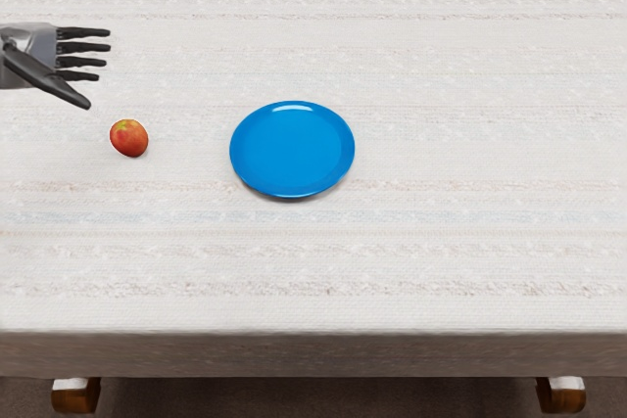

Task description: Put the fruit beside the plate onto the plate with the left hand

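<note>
Fingers (86, 47) of your left hand (41, 56) are stretched out straight and spread, the thumb angled down toward the fruit, with nothing between them: the hand is released and empty. It enters at the upper left edge of the head view and hangs over the table (441, 271), up and to the left of the apple (128, 137), near it but apart from it; no finger touches the fruit. The apple sits on the cloth to the left of the blue plate (292, 149), close beside it with a strip of bare cloth between the two. The plate carries nothing. Your right arm does not show. Read the progress as early: no grasp is made, the fruit is not lifted, and reaching, closing, carrying rightward and setting down on the plate are all left to you. As to orientation, the apple reads as nearly round, so you have no marked long axis to align with; a paler patch shows on its upper left side, red elsewhere, and the stem is too small to make out, so you cannot tell which way it points. Judged from that shape, it may roll if nudged from the side.
</note>
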Tool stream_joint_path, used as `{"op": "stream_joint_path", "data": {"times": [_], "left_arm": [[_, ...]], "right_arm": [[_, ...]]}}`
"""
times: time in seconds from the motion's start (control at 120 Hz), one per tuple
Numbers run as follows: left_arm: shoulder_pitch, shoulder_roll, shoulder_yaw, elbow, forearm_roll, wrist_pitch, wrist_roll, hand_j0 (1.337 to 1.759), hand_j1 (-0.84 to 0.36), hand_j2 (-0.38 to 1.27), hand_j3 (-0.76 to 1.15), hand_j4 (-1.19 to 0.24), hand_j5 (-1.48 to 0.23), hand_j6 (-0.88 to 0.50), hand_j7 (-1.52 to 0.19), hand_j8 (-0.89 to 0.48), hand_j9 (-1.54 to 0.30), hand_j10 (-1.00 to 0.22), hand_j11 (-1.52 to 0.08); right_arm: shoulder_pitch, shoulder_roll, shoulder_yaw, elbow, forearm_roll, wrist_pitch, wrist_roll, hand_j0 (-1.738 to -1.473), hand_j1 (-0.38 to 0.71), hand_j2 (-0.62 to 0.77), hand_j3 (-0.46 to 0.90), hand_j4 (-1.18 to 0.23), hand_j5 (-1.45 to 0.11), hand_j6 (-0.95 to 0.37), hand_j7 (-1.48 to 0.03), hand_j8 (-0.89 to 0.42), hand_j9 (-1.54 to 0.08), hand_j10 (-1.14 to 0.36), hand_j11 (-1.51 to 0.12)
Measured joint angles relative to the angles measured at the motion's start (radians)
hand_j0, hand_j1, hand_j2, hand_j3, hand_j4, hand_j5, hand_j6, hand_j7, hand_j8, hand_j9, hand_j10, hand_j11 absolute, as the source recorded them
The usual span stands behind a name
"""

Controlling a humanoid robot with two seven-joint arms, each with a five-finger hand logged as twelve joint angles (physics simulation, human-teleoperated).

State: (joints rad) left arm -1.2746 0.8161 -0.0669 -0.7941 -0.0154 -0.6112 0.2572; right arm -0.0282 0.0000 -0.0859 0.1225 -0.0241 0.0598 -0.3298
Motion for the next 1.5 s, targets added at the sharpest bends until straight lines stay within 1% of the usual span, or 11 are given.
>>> {"op": "stream_joint_path", "data": {"times": [0.15, 0.258, 0.383, 0.5, 0.6, 0.683, 0.85, 1.142, 1.233, 1.383, 1.5], "left_arm": [[0.0, 0.002, 0.002, 0.015, 0.001, 0.0, 0.001, 1.658, 0.34, 0.0, 0.0, -0.01, -0.01, -0.01, -0.01, -0.01, -0.01, -0.01, -0.01], [-0.008, 0.0, 0.004, 0.044, 0.002, 0.0, 0.024, 1.658, 0.34, 0.0, 0.0, -0.01, -0.01, -0.01, -0.01, -0.01, -0.01, -0.01, -0.01], [-0.003, 0.0, 0.008, 0.057, 0.002, 0.0, 0.034, 1.658, 0.34, 0.0, 0.0, -0.01, -0.01, -0.01, -0.01, -0.01, -0.01, -0.01, -0.01], [-0.012, 0.0, 0.031, 0.054, -0.007, 0.0, 0.032, 1.658, 0.34, 0.0, 0.0, -0.01, -0.01, -0.01, -0.01, -0.01, -0.01, -0.01, -0.01], [-0.091, -0.005, 0.106, 0.051, -0.01, 0.0, 0.03, 1.658, 0.34, 0.0, 0.0, -0.01, -0.01, -0.01, -0.01, -0.01, -0.01, -0.01, -0.01], [-0.094, -0.024, 0.153, 0.051, -0.006, 0.0, 0.031, 1.658, 0.34, 0.0, 0.0, -0.01, -0.01, -0.01, -0.01, -0.01, -0.01, -0.01, -0.01], [-0.094, -0.119, 0.204, 0.059, 0.041, 0.0, 0.031, 1.658, 0.33, 0.0, 0.0, -0.01, -0.02, -0.01, -0.02, -0.01, -0.02, -0.01, -0.02], [-0.103, -0.129, 0.219, 0.079, 0.086, 0.0, 0.031, 1.658, 0.33, 0.0, 0.0, -0.02, -0.02, -0.02, -0.02, -0.02, -0.02, -0.02, -0.02], [-0.103, -0.186, 0.227, 0.096, 0.109, 0.031, 0.031, 1.658, 0.33, 0.0, 0.0, -0.02, -0.02, -0.02, -0.02, -0.02, -0.02, -0.02, -0.02], [-0.094, -0.31, 0.236, 0.186, 0.188, 0.124, 0.031, 1.658, 0.32, 0.01, 0.0, -0.03, -0.04, -0.03, -0.04, -0.03, -0.04, -0.03, -0.04], [-0.103, -0.393, 0.306, 0.235, 0.242, 0.215, 0.031, 1.658, 0.3, 0.01, 0.0, -0.04, -0.05, -0.04, -0.05, -0.04, -0.05, -0.04, -0.05]], "right_arm": [[-0.008, 0.0, 0.0, 0.0, 0.0, 0.0, 0.0, -1.658, -0.35, 0.0, 0.0, 0.0, 0.0, 0.0, 0.0, 0.0, 0.0, 0.0, 0.0], [-0.01, 0.0, 0.0, 0.0, 0.0, 0.0, 0.0, -1.658, -0.35, 0.0, 0.0, 0.0, 0.0, 0.0, 0.0, 0.0, 0.0, 0.0, 0.0], [-0.011, 0.0, 0.0, 0.0, 0.0, 0.0, 0.0, -1.658, -0.35, 0.0, 0.0, 0.0, 0.0, 0.0, 0.0, 0.0, 0.0, 0.0, 0.0], [-0.012, 0.0, 0.0, 0.0, 0.0, 0.0, 0.0, -1.658, -0.35, 0.0, 0.0, 0.0, 0.0, 0.0, 0.0, 0.0, 0.0, 0.0, 0.0], [-0.012, 0.0, 0.0, 0.0, 0.0, 0.0, 0.0, -1.658, -0.35, 0.0, 0.0, 0.0, 0.0, 0.0, 0.0, 0.0, 0.0, 0.0, 0.0], [-0.012, 0.0, 0.0, 0.0, 0.0, 0.0, 0.0, -1.658, -0.35, 0.0, 0.0, 0.0, 0.0, 0.0, 0.0, 0.0, 0.0, 0.0, 0.0], [-0.012, 0.0, 0.0, 0.0, 0.0, 0.0, 0.0, -1.658, -0.35, 0.0, 0.0, 0.0, 0.0, 0.0, 0.0, 0.0, 0.0, 0.0, 0.0], [-0.012, 0.0, 0.0, 0.0, 0.0, 0.0, 0.0, -1.658, -0.35, 0.0, 0.0, 0.0, 0.0, 0.0, 0.0, 0.0, 0.0, 0.0, 0.0], [-0.012, 0.0, 0.0, 0.0, 0.0, 0.0, 0.0, -1.658, -0.35, 0.0, 0.0, 0.0, 0.0, 0.0, 0.0, 0.0, 0.0, 0.0, 0.0], [-0.012, 0.0, 0.0, 0.0, 0.0, 0.0, 0.0, -1.658, -0.35, 0.0, 0.0, 0.0, 0.0, 0.0, 0.0, 0.0, 0.0, 0.0, 0.0], [-0.012, 0.0, 0.0, 0.0, 0.0, 0.0, 0.0, -1.658, -0.35, 0.0, 0.0, 0.0, 0.0, 0.0, 0.0, 0.0, 0.0, 0.0, 0.0]]}}
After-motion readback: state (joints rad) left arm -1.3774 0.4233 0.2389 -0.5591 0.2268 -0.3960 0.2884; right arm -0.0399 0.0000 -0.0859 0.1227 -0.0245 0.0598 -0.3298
